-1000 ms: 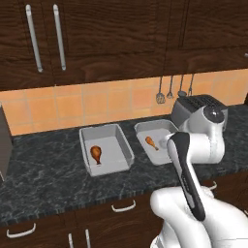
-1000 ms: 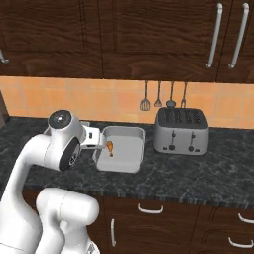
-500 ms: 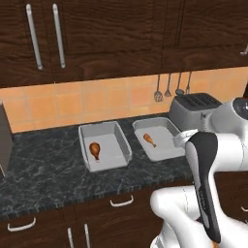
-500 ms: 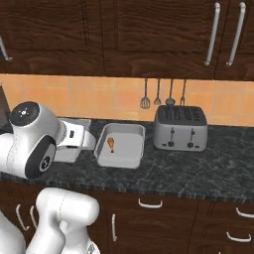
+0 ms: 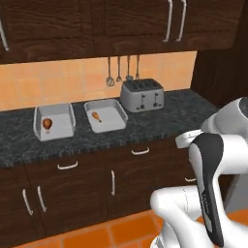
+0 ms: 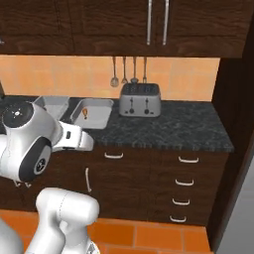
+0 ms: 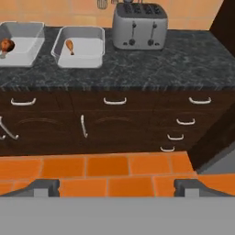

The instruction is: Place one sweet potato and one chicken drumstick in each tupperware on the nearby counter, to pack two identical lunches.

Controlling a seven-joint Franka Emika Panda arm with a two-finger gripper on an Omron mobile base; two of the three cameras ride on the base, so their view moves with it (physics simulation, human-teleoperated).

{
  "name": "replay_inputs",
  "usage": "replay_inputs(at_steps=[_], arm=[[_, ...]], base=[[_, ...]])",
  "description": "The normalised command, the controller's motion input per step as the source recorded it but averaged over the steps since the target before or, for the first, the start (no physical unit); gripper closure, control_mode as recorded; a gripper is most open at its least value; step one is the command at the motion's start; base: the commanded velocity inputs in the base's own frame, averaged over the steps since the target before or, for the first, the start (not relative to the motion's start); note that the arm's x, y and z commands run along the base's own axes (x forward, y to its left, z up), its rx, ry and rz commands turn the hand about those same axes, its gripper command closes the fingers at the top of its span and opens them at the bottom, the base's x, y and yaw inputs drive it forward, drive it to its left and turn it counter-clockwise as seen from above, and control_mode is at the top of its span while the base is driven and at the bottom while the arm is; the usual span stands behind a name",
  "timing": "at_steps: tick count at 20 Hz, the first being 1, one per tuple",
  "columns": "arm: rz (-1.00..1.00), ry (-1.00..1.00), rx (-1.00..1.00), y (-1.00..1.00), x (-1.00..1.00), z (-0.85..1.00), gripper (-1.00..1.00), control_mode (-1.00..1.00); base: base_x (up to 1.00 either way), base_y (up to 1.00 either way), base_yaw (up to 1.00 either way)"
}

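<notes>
Two pale tupperware tubs sit side by side on the dark counter. The left tub holds a chicken drumstick, and the right tub holds another drumstick. The hand view looks from well back and above the floor at both tubs with their drumsticks. My gripper is open and empty, far from the counter, over the orange floor tiles. The sweet potato is out of view.
A silver four-slot toaster stands right of the tubs, with utensils hanging on the wall behind. Dark drawers and doors with silver handles run below the counter. A tall dark cabinet closes off the right end.
The whole picture has shifted: the base has backed away from the counter, so the tubs look farther off and the floor shows. The arm has swung back from the tubs. The gripper stays open.
</notes>
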Motion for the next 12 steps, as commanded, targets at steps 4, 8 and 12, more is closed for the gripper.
replay_inputs(at_steps=[4,8,12], arm=[[0.0,0.0,0.0,0.0,0.0,0.0,-1.0,1.0],[0.0,0.0,0.0,0.0,0.0,0.0,-1.0,1.0],[0.0,0.0,0.0,0.0,0.0,0.0,-1.0,1.0]], base=[[-0.95,-1.0,-0.02],[-0.28,-1.0,-0.01],[0.71,-0.87,0.05]])
